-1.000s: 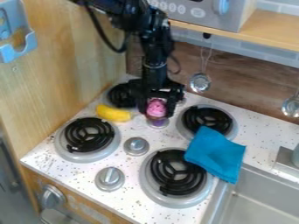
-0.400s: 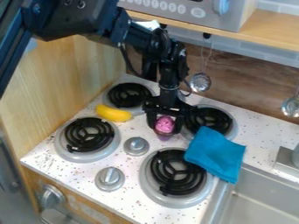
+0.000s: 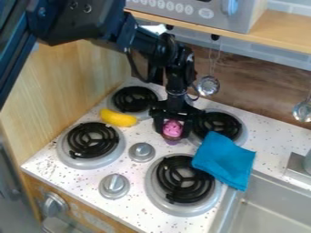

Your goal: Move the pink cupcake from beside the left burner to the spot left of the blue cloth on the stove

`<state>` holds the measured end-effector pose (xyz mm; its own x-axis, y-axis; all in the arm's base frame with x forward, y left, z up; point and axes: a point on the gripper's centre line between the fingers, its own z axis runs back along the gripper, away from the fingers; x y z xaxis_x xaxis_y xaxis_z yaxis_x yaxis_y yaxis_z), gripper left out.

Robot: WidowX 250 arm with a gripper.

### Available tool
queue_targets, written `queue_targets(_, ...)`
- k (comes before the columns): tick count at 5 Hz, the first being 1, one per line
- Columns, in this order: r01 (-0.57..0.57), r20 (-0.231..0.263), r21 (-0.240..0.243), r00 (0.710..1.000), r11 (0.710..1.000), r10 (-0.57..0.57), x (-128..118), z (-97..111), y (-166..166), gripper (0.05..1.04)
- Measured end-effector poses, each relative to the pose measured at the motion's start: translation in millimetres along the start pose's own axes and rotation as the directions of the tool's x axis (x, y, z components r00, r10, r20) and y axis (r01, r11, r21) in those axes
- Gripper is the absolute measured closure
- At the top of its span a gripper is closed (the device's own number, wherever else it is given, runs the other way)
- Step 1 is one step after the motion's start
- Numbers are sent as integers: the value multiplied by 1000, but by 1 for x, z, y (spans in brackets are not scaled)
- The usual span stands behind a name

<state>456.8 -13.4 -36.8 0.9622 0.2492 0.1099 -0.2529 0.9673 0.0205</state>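
The gripper (image 3: pixel 172 133) is holding a pink-topped toy (image 3: pixel 173 128), possibly a cupcake, between its fingers, midway between banana (image 3: pixel 118 119) and blue cloth (image 3: pixel 222 159), while the control panel (image 3: pixel 213 18) is displaying pale round markings.

There are four burners (image 3: pixel 177 196), two knobs (image 3: pixel 141 151) between the nearer pair, two hanging utensils (image 3: pixel 208 85), one banana (image 3: pixel 118 118), one cloth (image 3: pixel 223 159), one pink-topped toy (image 3: pixel 173 129) and one sink (image 3: pixel 267 214).
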Motion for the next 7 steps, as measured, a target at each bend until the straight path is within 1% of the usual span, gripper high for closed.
queue_targets(1,-4,10,1,1000,1000,4,0,1,-1,87)
queue_targets(2,-1,27,-3,1000,1000,1,-10,9,3,87)
queue_targets(3,46,139,-23,989,999,-43,-14,41,7,85)
queue_targets(4,86,218,-23,973,996,-79,-25,62,15,85)
queue_targets(5,115,234,-42,967,992,-102,-31,76,15,85)
queue_targets(6,148,231,-23,963,989,-138,-42,85,20,85)
queue_targets(7,162,215,24,963,987,-163,-67,94,35,85)
